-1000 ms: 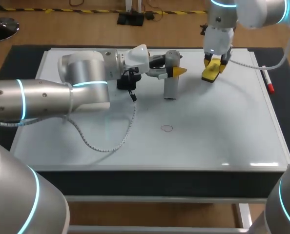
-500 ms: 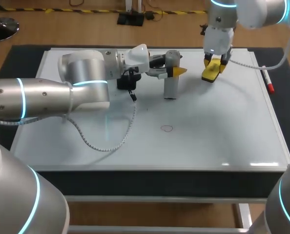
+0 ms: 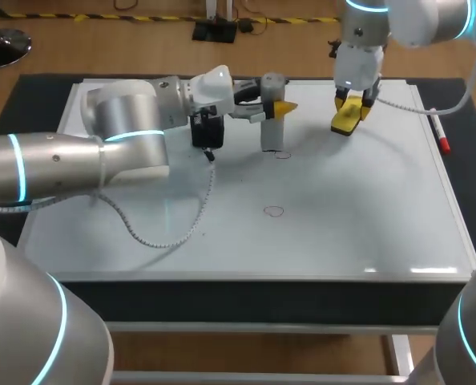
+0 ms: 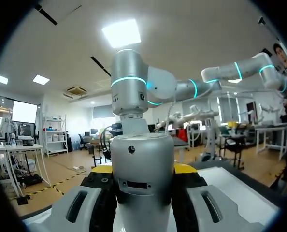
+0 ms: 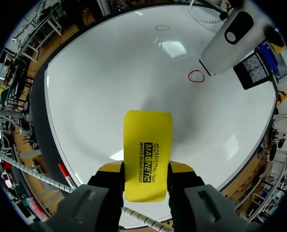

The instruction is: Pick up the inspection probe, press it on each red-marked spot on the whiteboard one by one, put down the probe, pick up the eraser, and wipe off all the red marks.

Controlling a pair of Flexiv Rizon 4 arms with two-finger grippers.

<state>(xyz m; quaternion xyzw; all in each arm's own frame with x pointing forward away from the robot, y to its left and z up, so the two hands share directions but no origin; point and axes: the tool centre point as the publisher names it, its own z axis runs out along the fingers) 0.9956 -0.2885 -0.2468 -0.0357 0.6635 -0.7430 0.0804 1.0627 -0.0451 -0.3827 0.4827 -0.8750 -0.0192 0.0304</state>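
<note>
here, the left gripper (image 3: 273, 107) clamps the upright probe (image 3: 271, 135), a red ring (image 3: 282, 154) just below it; the right gripper (image 5: 146, 169) grips the yellow eraser (image 5: 147, 145) above the whiteboard (image 3: 358, 208).

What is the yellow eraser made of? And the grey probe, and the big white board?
The eraser looks like smooth yellow plastic: it is flat and evenly coloured, with lettering printed on it. The probe could be painted metal or plastic, and it is hard to tell which. It is matte silver-grey with a soft sheen. The whiteboard looks glossy and coated, because bright patches of light shine off it.
</note>
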